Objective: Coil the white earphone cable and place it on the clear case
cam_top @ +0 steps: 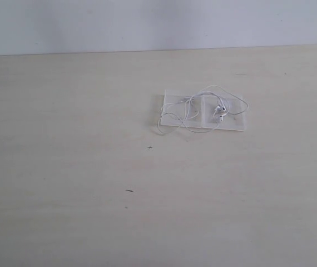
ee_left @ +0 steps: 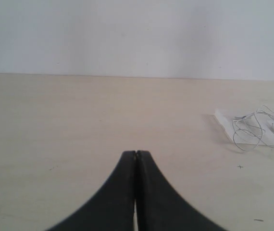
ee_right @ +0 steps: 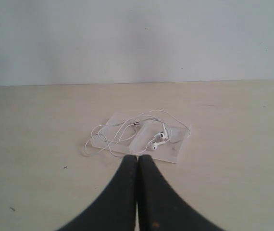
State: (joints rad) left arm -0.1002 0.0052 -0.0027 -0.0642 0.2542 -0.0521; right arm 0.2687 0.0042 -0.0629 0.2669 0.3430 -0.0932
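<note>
The clear case (cam_top: 233, 123) lies flat on the table, right of the middle. The white earphone cable (cam_top: 194, 100) rests on it in loose loops, both earbuds (cam_top: 220, 110) on the right half, and one loop hangs over the case's left edge onto the table. In the right wrist view the case (ee_right: 168, 152) and cable (ee_right: 127, 126) lie just beyond my right gripper (ee_right: 137, 157), which is shut and empty. My left gripper (ee_left: 136, 152) is shut and empty too, with the case (ee_left: 225, 118) and cable (ee_left: 247, 130) far off to one side. Neither gripper shows in the exterior view.
The pale wooden table (cam_top: 64, 167) runs back to a white wall (cam_top: 147, 22). A few small dark specks (cam_top: 129, 191) mark the tabletop nearer the front.
</note>
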